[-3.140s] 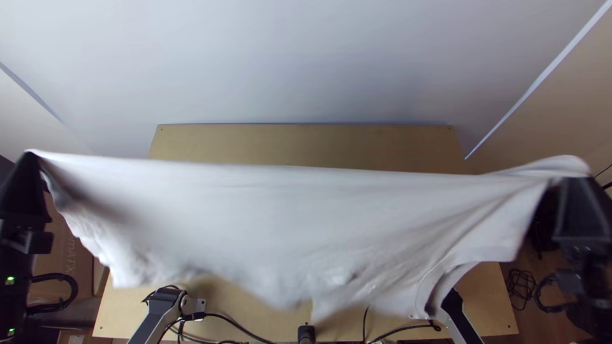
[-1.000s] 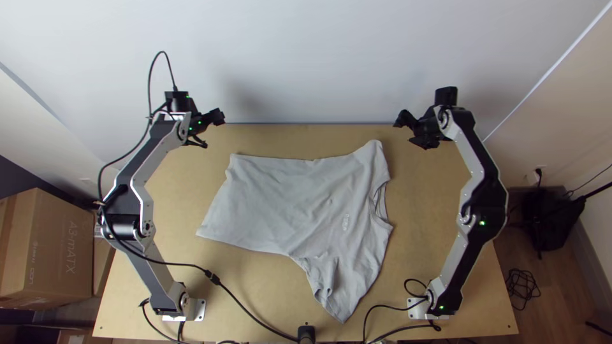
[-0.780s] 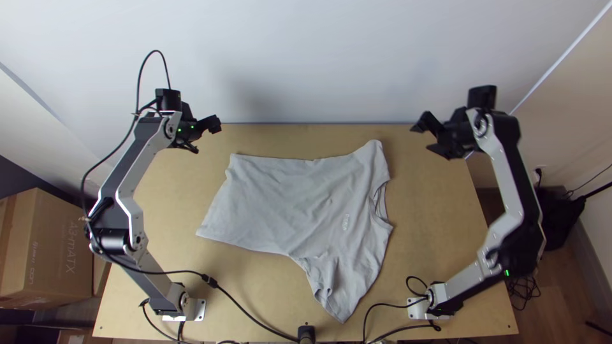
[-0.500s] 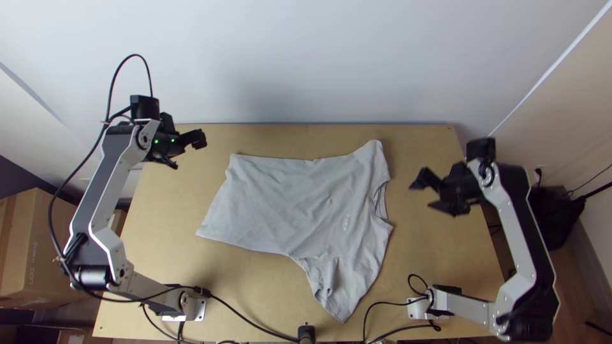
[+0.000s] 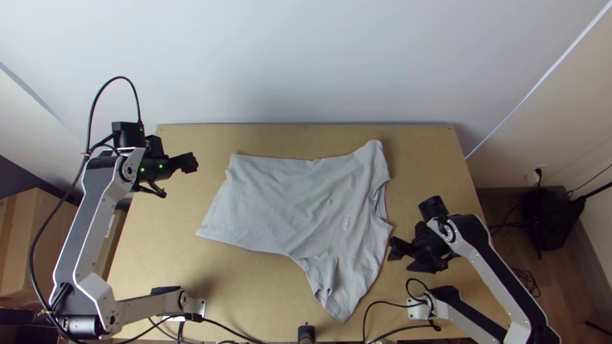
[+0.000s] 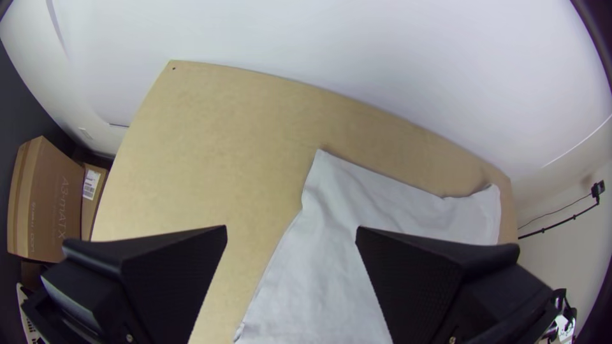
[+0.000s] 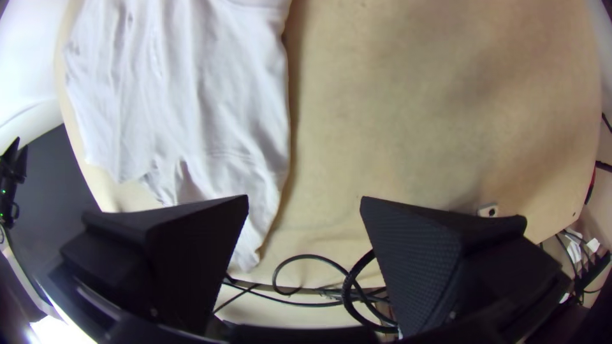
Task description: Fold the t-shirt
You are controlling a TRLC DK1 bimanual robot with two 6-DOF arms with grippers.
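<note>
While we've got the right tool (image 7: pixel 305 198) with its fingers wide apart and nothing between them, it sits just beside the near-side sleeve (image 5: pixel 341 293), so that's the relation we'd watch. Left tool (image 6: pixel 291 232) is spread and unloaded too, but it's out past the hem (image 5: pixel 220 197), with a strip of bare desk (image 5: pixel 433 146) between it and the cloth.

So the t-shirt (image 5: pixel 293 204) lies between the two, out in the middle of the desk, touching neither. Its long axis runs mostly side to side: hem toward the left tool, what looks like the neck opening (image 5: pixel 380 204) toward the right one. It's spread fairly flat, except that the sleeve sticks out toward the near edge and has some creases bunched in it.

Our guess is the actual folding hasn't really started, and tucking that sleeve in comes first. The right arm (image 5: pixel 510 293) is clearly nearer, and it'd have to go leftward and down onto the cloth. We'd be a bit wary of pinching only a crease, or catching the cables (image 7: pixel 347 293) by the near edge.
</note>
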